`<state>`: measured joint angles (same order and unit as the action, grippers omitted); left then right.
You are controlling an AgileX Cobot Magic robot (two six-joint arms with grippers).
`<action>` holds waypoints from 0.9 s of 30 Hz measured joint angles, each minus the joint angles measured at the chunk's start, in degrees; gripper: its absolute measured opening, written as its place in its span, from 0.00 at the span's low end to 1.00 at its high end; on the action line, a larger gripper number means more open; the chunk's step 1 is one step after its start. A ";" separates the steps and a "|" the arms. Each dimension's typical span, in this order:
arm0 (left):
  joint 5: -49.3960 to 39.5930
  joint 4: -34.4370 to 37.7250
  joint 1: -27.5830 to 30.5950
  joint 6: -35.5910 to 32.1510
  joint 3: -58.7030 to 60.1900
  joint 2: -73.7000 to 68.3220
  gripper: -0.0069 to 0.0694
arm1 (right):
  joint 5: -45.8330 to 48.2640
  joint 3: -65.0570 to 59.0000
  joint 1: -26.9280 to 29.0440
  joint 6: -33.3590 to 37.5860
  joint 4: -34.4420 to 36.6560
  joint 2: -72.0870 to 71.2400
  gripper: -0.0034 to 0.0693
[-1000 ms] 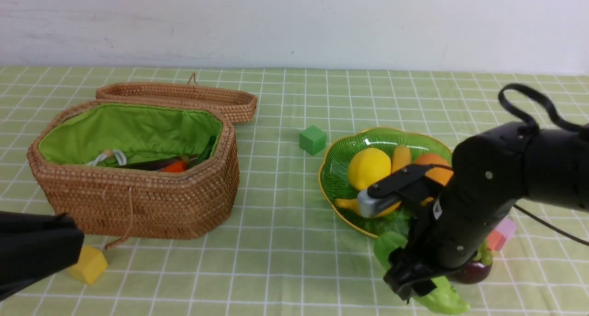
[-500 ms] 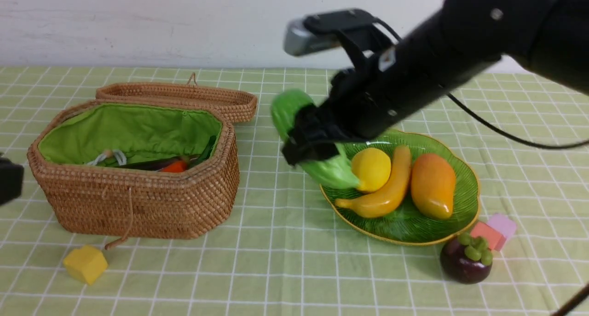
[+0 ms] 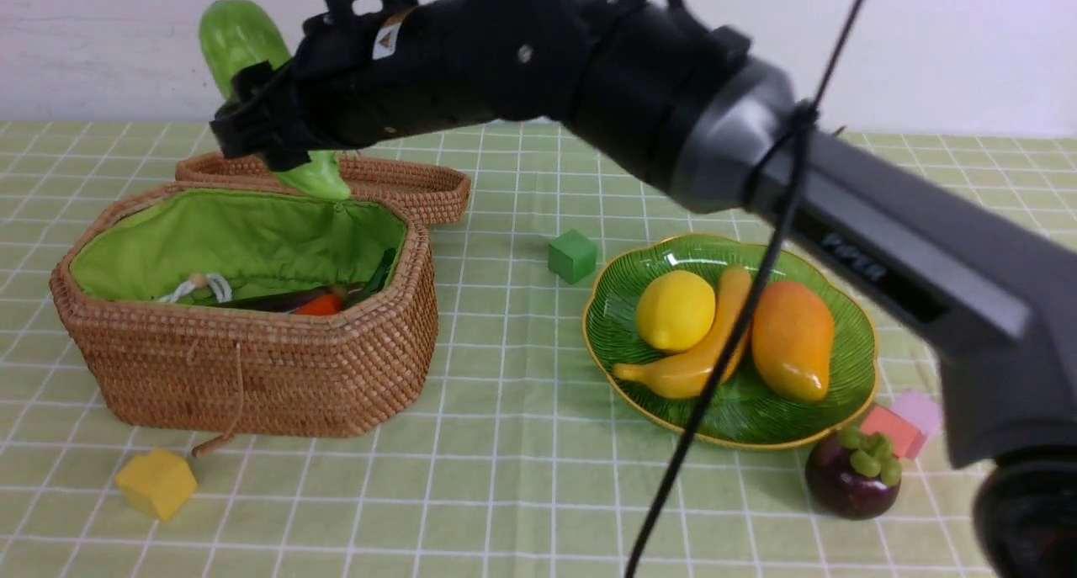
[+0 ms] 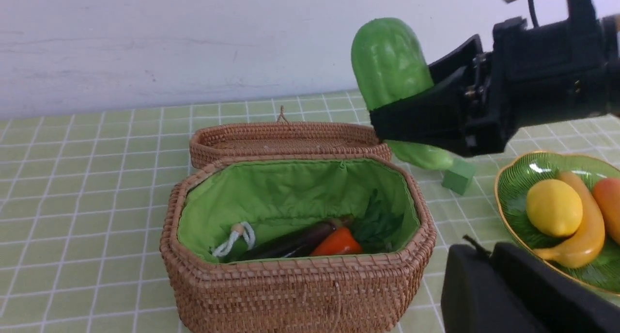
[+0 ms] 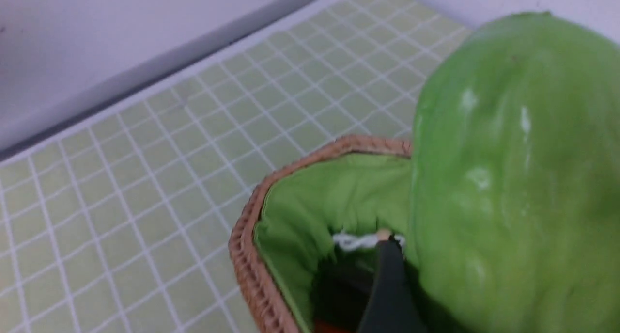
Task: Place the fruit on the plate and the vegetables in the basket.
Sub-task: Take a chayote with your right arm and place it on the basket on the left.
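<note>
My right gripper (image 3: 265, 136) grips the light green gourd (image 3: 236, 35), which hangs tilted above the back edge of the wicker basket (image 3: 252, 368). In the right wrist view the gourd (image 5: 508, 178) fills the right side of the frame beside one black finger (image 5: 387, 284). An eggplant (image 4: 290, 243) and a carrot (image 4: 336, 243) lie inside the basket. The green plate (image 3: 614, 309) carries the lemon (image 3: 675, 310), banana (image 3: 698, 359) and mango (image 3: 791, 338). The mangosteen (image 3: 850, 481) stands on the cloth beside the plate. My left gripper (image 4: 489, 250) is shut and empty, high above the table, outside the front view.
The basket's lid (image 3: 404, 187) lies open behind it. Foam cubes sit on the cloth: green (image 3: 572, 256) between basket and plate, yellow (image 3: 157, 483) before the basket, red (image 3: 892, 431) and pink (image 3: 921, 411) by the mangosteen. The right arm's cable (image 3: 724, 351) hangs across the plate.
The right arm lifted the gourd from the table's front right, swung it left past the plate, and now holds it above the basket. The left arm left the front view.
</note>
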<state>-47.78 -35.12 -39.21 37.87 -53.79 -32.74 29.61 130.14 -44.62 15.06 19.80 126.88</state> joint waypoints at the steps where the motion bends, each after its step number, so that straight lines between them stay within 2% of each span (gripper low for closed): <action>1: 0.00 -0.33 0.00 0.33 0.00 0.00 0.14 | -1.25 0.93 -0.12 0.05 0.00 1.48 0.67; 7: 0.00 -2.47 0.00 1.02 0.00 0.00 0.14 | -3.25 2.19 -0.17 0.23 0.22 6.46 0.67; 19: 0.00 -2.92 0.00 1.11 0.00 0.00 0.14 | -3.38 2.42 -0.17 0.97 -0.27 7.68 0.68; 27: 0.00 -2.92 0.00 1.11 0.00 0.00 0.15 | -3.13 2.48 -0.17 1.12 -1.13 7.68 0.89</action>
<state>-47.78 -38.03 -39.21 38.98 -53.79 -32.74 26.47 132.62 -44.79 16.18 18.68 134.56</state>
